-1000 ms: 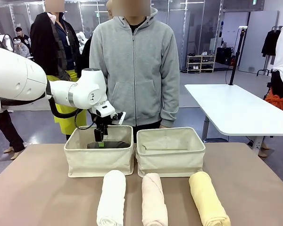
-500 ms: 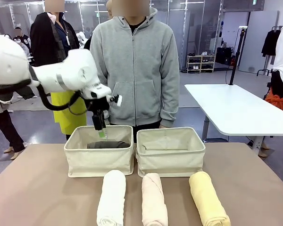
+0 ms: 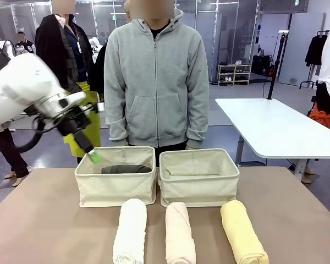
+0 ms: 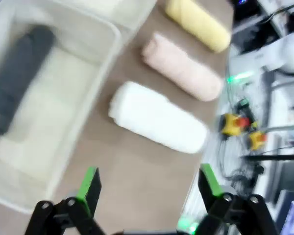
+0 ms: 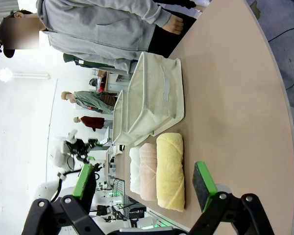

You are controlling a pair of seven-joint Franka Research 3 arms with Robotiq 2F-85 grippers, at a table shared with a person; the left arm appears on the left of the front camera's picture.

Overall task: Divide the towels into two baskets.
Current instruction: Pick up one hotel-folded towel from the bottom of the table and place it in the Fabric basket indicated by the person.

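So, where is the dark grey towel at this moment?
In the front view the dark grey towel lies inside the left basket, beyond the white towel on the table; the open left gripper hangs near that basket's left rim.

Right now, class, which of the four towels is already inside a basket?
The dark grey towel, lying in the left basket. The white towel, pink-beige towel and yellow towel lie on the table in front.
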